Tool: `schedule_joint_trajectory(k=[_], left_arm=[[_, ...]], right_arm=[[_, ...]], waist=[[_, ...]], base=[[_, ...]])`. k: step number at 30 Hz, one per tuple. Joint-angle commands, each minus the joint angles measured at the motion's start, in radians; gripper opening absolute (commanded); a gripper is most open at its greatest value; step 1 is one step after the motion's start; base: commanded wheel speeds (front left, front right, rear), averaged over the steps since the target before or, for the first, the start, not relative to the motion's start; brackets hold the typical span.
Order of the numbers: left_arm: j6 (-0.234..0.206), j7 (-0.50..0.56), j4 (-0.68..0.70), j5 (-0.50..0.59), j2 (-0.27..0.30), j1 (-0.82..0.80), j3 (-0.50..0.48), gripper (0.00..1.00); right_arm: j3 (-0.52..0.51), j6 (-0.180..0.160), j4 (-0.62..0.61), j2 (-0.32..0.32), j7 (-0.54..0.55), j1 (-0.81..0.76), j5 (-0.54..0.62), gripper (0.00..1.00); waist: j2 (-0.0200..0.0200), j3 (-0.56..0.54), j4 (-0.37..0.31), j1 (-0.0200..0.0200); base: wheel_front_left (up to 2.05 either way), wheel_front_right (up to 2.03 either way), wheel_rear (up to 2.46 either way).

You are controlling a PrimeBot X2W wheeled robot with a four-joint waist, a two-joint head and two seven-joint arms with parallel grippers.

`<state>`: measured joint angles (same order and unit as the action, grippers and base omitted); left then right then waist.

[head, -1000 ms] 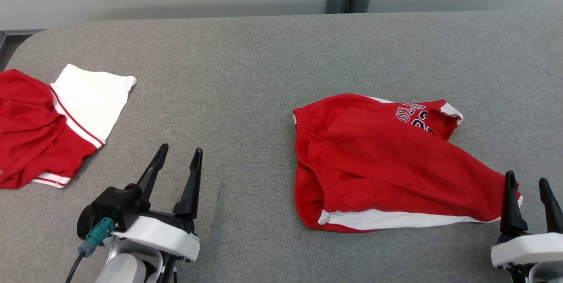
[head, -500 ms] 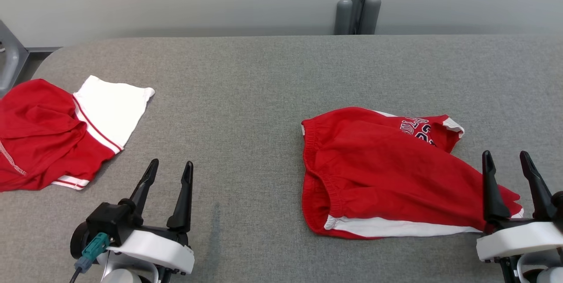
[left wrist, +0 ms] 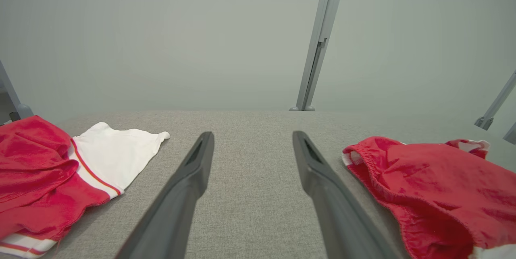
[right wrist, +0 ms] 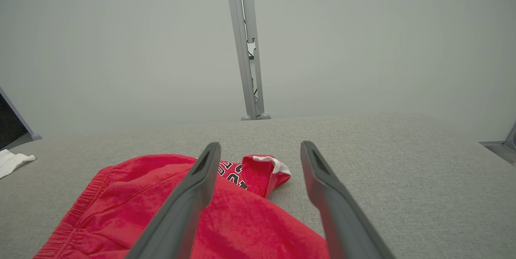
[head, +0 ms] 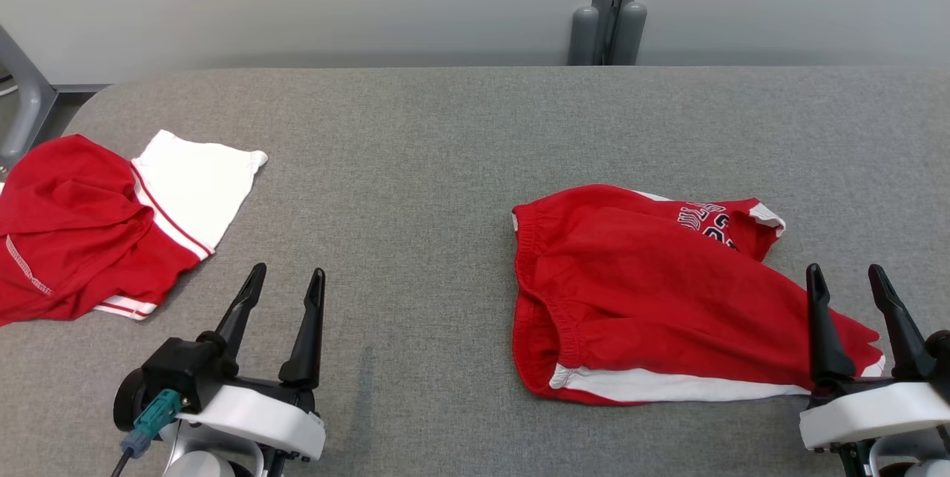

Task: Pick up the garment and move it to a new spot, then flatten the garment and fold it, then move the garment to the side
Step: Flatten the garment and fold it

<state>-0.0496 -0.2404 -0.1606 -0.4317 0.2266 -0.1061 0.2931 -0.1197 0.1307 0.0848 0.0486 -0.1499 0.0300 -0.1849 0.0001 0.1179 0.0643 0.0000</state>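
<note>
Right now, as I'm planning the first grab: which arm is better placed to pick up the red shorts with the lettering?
Right. The right gripper stands open at the red shorts' right end, one finger over the fabric. The left gripper, also open, is over bare table, well apart from them.

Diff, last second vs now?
Head camera tilted up, so everything slid down the head view. Right claw advanced over the near right corner of the red shorts, open, gripping nothing. Left claw open, roughly where it was. Shorts and the red-and-white garment unmoved.
</note>
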Motion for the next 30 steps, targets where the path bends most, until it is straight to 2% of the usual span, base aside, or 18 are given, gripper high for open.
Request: schedule_joint_trajectory(k=[1, 9, 20, 25, 30], left_arm=[[-0.003, 0.001, 0.003, 0.003, 0.007, 0.001, 0.0, 1.0], [0.008, 0.045, 0.047, 0.084, 0.024, -0.071, 0.079, 1.0], [0.125, 0.229, 0.12, 0.079, -0.03, -0.064, 0.31, 1.0], [0.153, 0.304, 0.084, 0.055, -0.037, -0.091, 0.374, 1.0], [0.164, 0.335, 0.035, 0.037, -0.042, -0.123, 0.403, 1.0]], right_arm=[[0.0, 0.0, -0.002, 0.005, -0.001, -0.006, -0.006, 1.0], [0.004, 0.0, -0.006, 0.005, 0.002, 0.003, -0.013, 1.0], [0.013, 0.0, -0.004, 0.005, 0.002, 0.015, -0.025, 1.0], [0.004, 0.0, 0.001, 0.005, 0.0, 0.025, -0.023, 1.0], [-0.002, 0.0, 0.009, 0.005, -0.003, 0.032, -0.026, 1.0]], waist=[[-0.0001, 0.001, 0.001, 0.0], [-0.0001, 0.028, 0.001, 0.0], [-0.0001, 0.088, -0.047, 0.0], [-0.0001, 0.117, -0.067, 0.0], [-0.0001, 0.137, -0.094, 0.0]], base=[[0.0, 0.0, 0.0], [0.0, 0.0, 0.0], [0.0, 0.0, 0.0], [0.0, 0.0, 0.0], [0.0, 0.0, 0.0]])
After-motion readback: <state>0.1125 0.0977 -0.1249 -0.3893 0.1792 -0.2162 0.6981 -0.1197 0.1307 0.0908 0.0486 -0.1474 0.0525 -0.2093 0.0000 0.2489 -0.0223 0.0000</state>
